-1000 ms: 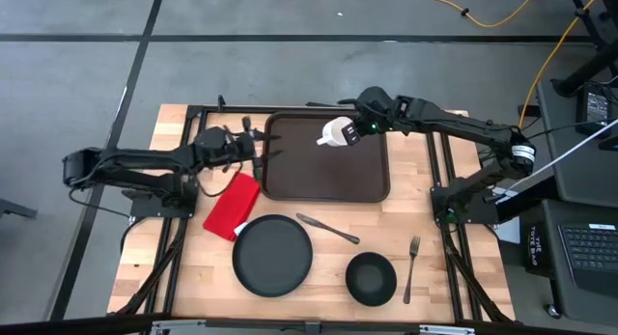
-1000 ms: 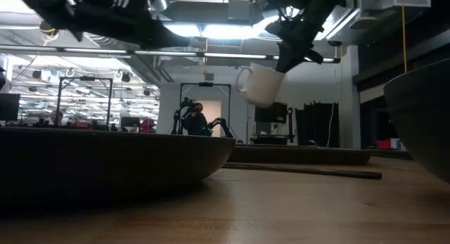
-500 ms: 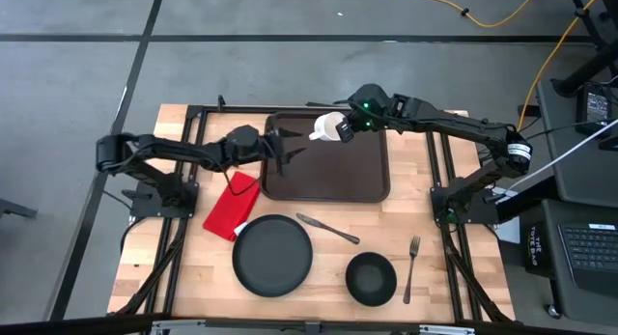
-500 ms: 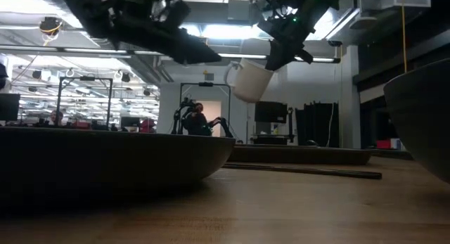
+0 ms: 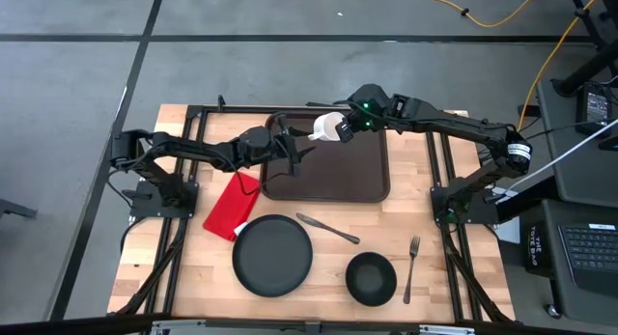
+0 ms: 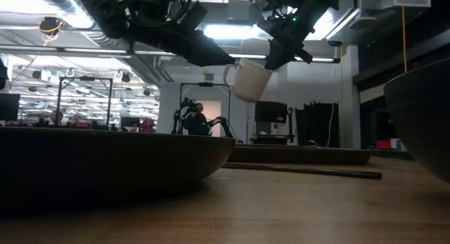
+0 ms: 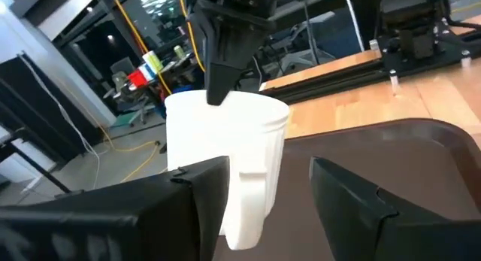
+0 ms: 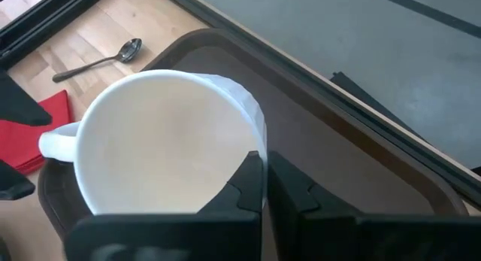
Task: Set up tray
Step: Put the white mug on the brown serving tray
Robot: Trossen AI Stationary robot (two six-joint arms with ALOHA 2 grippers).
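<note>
A white mug (image 5: 330, 129) hangs tilted over the far middle part of the dark brown tray (image 5: 357, 176). My right gripper (image 5: 353, 125) is shut on its rim. In the low view the mug (image 6: 251, 79) is clear of the tray, with its handle toward my left arm. My left gripper (image 5: 297, 153) reaches in over the tray's left edge and is open. In the left wrist view its fingers (image 7: 267, 174) stand on either side of the mug's handle (image 7: 248, 204). I cannot tell whether they touch it. My right gripper pinches the mug's wall at the rim (image 8: 259, 144), one finger (image 8: 248, 182) inside the cup and the other (image 8: 293, 189) outside. It comes from above, slanting in from the table's right. The mug is lifted clear of the tray and hangs tilted below the fingers.
On the wooden table near the tray lie a red folded napkin (image 5: 232, 205), a round black plate (image 5: 273, 255), a knife (image 5: 328, 229), a black bowl (image 5: 372, 279) and a fork (image 5: 412, 267). A spoon (image 8: 101, 59) lies beside the tray's left edge.
My left arm has reached toward the table's right, from beside the tray's left edge to over the tray, up to the mug. My right gripper has carried the mug a little toward the left and far edge and tipped it more.
</note>
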